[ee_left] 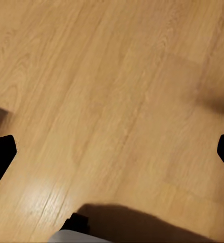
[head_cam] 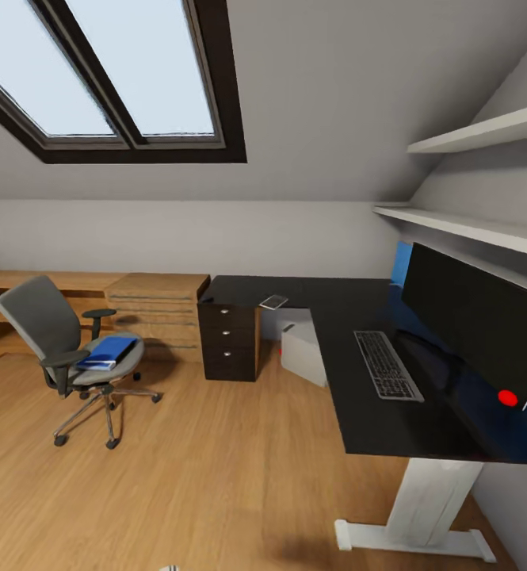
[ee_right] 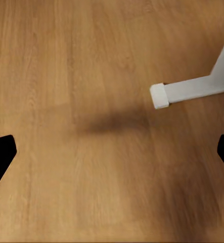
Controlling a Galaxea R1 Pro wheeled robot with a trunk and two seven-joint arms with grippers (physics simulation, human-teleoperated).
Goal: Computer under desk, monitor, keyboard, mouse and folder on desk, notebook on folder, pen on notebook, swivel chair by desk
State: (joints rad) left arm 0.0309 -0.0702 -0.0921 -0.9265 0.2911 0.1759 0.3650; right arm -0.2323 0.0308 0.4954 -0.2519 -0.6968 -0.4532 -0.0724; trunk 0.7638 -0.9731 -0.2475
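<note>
Head view: an attic bedroom with a skylight [head_cam: 128, 71] above. A black L-shaped desk [head_cam: 374, 412] on white legs fills the right side. On it stand the monitor [head_cam: 473, 317] and, just in front, the keyboard [head_cam: 387, 364]. The notebook [head_cam: 273, 302] lies on the desk's far corner, above a dark drawer unit [head_cam: 230, 339]. The grey computer [head_cam: 303, 353] sits under the desk. Well apart at left, the chair [head_cam: 61, 349] holds the blue folder [head_cam: 107, 352] on its seat.

Left wrist view: the left gripper [ee_left: 112, 152] hangs over wood floor [ee_left: 106, 91], fingers spread wide, holding nothing.

Right wrist view: the right gripper [ee_right: 112, 154] is likewise spread wide and empty, over floor near a white desk foot [ee_right: 192, 90].
</note>
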